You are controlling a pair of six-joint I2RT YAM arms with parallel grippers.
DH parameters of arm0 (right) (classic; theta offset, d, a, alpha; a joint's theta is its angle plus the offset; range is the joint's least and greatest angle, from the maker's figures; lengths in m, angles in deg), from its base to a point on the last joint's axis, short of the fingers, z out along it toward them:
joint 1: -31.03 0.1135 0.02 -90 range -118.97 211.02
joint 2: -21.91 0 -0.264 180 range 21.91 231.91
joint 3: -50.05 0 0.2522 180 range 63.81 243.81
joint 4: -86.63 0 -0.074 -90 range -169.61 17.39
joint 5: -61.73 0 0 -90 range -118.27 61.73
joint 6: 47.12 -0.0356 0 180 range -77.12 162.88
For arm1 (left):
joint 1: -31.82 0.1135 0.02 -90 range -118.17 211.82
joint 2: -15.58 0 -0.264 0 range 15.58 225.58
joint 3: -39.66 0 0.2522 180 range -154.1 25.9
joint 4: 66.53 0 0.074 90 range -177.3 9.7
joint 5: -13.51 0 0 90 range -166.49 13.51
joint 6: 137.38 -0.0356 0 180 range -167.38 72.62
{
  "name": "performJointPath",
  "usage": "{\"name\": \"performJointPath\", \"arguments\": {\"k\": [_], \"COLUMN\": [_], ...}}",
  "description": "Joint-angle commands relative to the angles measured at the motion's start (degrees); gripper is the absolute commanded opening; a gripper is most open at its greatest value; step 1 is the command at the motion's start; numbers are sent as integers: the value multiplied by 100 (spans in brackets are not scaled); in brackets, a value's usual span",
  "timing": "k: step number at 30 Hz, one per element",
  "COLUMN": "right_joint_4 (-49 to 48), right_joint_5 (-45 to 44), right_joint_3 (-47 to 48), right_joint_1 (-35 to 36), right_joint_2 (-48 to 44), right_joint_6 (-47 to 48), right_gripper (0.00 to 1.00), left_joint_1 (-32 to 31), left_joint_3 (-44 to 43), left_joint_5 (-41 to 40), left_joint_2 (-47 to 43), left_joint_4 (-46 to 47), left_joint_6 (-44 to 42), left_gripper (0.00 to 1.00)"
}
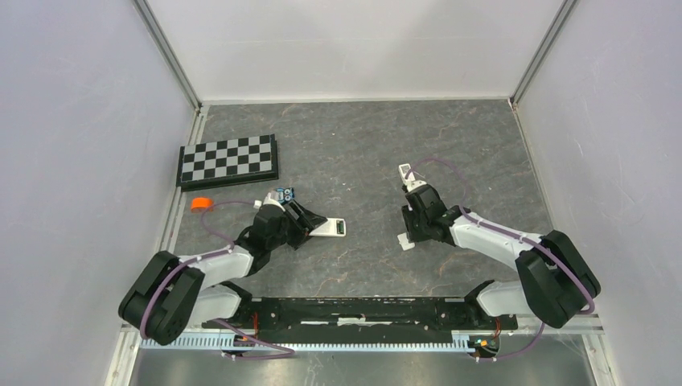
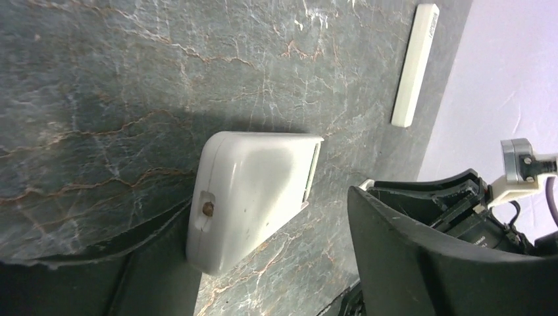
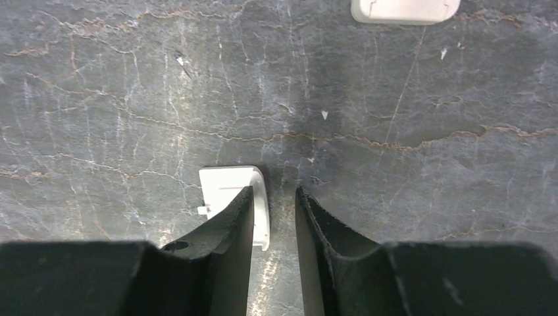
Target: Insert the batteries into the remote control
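The white remote (image 1: 328, 228) lies on the dark stone table (image 1: 362, 161), its dark open end pointing right. My left gripper (image 1: 304, 219) is open around it. In the left wrist view the remote (image 2: 253, 191) rests against the left finger (image 2: 151, 263), and the right finger (image 2: 421, 257) stands well clear. A small cluster of dark bluish batteries (image 1: 283, 194) lies just behind that gripper. My right gripper (image 3: 274, 194) is low over the table, slightly open with nothing between the fingers. A small white battery cover (image 3: 227, 181) lies partly under its left finger.
A checkered board (image 1: 228, 158) lies at the back left, with a small orange piece (image 1: 199, 203) in front of it. A long white strip (image 2: 414, 66) shows in the left wrist view. The remote's rounded end (image 3: 405, 10) shows ahead of the right gripper. Walls enclose three sides.
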Motion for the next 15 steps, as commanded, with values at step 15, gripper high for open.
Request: {"name": "performJointPath", "arguments": {"k": [15], "right_joint_4": [-322], "right_joint_5": [609], "right_joint_3": [-335], "right_joint_1": [-180], "right_joint_2": [9], "right_joint_6": [-221], "right_gripper": [4], "left_joint_1": [221], "left_joint_3": [-925], "left_joint_5": [-1366], "left_joint_2": [-1590], "left_joint_4": [-3168], "left_joint_6": [-666], "left_gripper": [92]}}
